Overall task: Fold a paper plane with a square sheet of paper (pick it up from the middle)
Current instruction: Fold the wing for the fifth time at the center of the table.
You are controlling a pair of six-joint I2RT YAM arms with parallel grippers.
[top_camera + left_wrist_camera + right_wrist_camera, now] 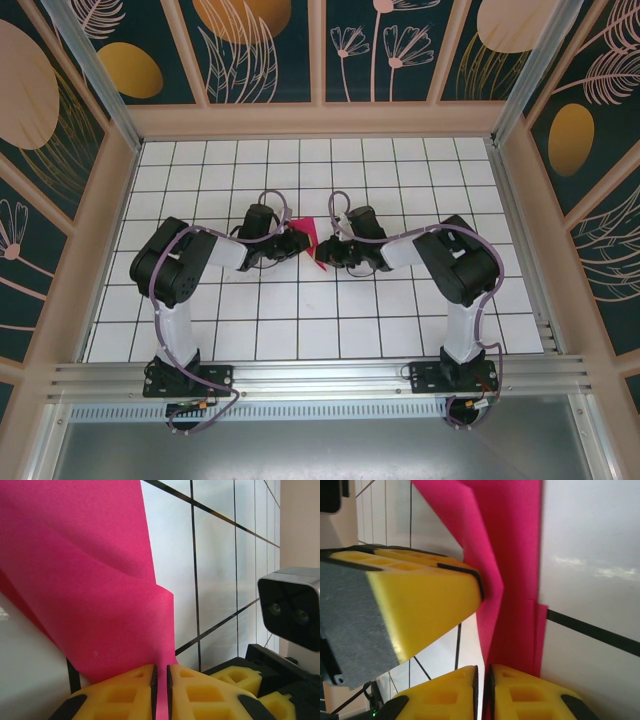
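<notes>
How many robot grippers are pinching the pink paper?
2. The left gripper pinches the pink paper from the left side, and the right gripper pinches it from the right side, facing the other one.

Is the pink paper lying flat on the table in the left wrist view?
No, the pink paper stands up in a fold, pinched between the shut left jaws.

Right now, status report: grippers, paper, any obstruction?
Left gripper shut on pink paper. Right gripper shut on it too, facing the left. Paper creased, not yet a plane. No obstruction seen.
</notes>
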